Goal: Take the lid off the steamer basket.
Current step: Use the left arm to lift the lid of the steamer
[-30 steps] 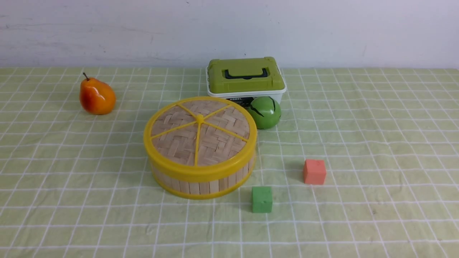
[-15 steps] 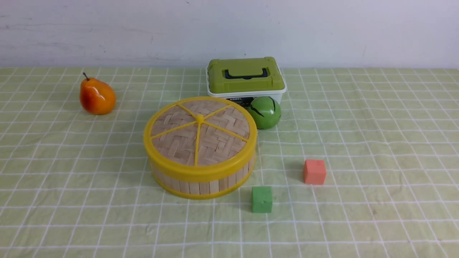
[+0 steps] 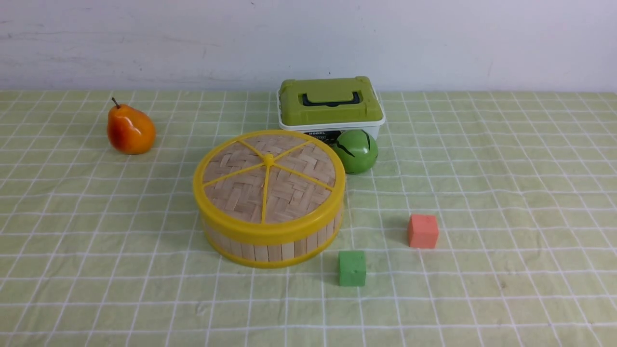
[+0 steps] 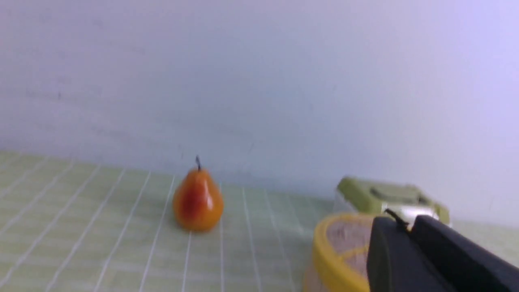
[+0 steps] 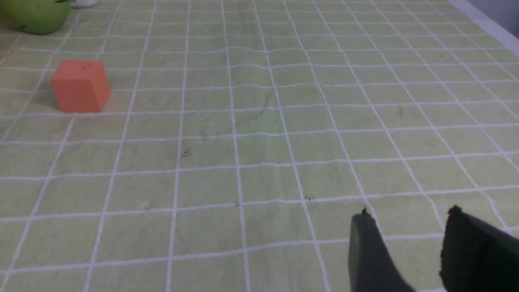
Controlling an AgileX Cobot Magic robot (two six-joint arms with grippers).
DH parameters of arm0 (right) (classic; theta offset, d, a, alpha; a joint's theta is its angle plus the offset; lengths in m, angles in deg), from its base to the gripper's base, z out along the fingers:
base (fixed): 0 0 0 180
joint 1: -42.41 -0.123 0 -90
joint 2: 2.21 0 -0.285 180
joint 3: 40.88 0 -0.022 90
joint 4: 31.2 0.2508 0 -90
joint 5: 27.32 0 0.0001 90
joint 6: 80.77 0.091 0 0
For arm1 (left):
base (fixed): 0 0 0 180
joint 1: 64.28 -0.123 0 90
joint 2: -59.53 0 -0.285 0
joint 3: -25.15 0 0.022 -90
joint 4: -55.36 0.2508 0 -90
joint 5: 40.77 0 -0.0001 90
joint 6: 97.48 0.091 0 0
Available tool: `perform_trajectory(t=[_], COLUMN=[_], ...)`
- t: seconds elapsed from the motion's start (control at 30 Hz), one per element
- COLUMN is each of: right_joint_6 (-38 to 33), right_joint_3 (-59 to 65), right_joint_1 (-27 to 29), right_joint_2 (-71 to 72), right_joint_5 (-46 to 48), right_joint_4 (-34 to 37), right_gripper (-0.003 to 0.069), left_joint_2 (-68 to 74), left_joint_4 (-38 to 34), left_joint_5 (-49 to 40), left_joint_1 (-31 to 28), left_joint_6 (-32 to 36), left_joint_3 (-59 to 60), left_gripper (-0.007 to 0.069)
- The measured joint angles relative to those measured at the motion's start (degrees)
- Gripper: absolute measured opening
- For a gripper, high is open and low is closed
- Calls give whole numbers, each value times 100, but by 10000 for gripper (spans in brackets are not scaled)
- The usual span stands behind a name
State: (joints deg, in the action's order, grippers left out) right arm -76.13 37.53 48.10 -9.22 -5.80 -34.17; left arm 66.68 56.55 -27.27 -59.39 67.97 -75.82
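- The lid [image 3: 269,180] is seated on the steamer basket [image 3: 270,251], its yellow rim seen ahead of the left gripper [image 4: 405,217]
- The left gripper's jaws are seen close together with nothing between them; whether they are fully closed cannot be told from the blurred view
- The right gripper [image 5: 408,211] is held open and empty above the tablecloth [image 5: 259,162], with the red cube [image 5: 80,86] well ahead of it

Lid [image 3: 268,180]: round woven-bamboo disc, thick yellow rim, five yellow spokes, centre knob; seated flat on the basket, closing it.
Steamer basket [image 3: 270,250]: round, shallow, pale slat walls, yellow rims; upright, mid-tablecloth [image 3: 482,168].
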Motion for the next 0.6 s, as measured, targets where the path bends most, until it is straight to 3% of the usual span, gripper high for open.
perform_trajectory(t=[0.07,0.13,0.33,0.5,0.6], right_joint_6=[0,0,0,0,0], right_joint_3=[0,0,0,0,0], right_joint_1=[0,0,0,0,0], right_joint_2=[0,0,0,0,0], right_joint_5=[0,0,0,0,0], right_joint_4=[0,0,0,0,0], right_gripper=[242,242,242,242,242], left_joint_2=[0,0,0,174,1025], left_joint_4=[0,-7,-372,-364,-341], left_joint_5=[304,991,1652,175,-1131], left_joint_1=[0,0,0,0,0], left_joint_6=[-30,-335,-1478,-1493,-1062], left_joint_3=[0,0,-69,-1258,-2730], left_gripper=[66,71,70,-3,-13])
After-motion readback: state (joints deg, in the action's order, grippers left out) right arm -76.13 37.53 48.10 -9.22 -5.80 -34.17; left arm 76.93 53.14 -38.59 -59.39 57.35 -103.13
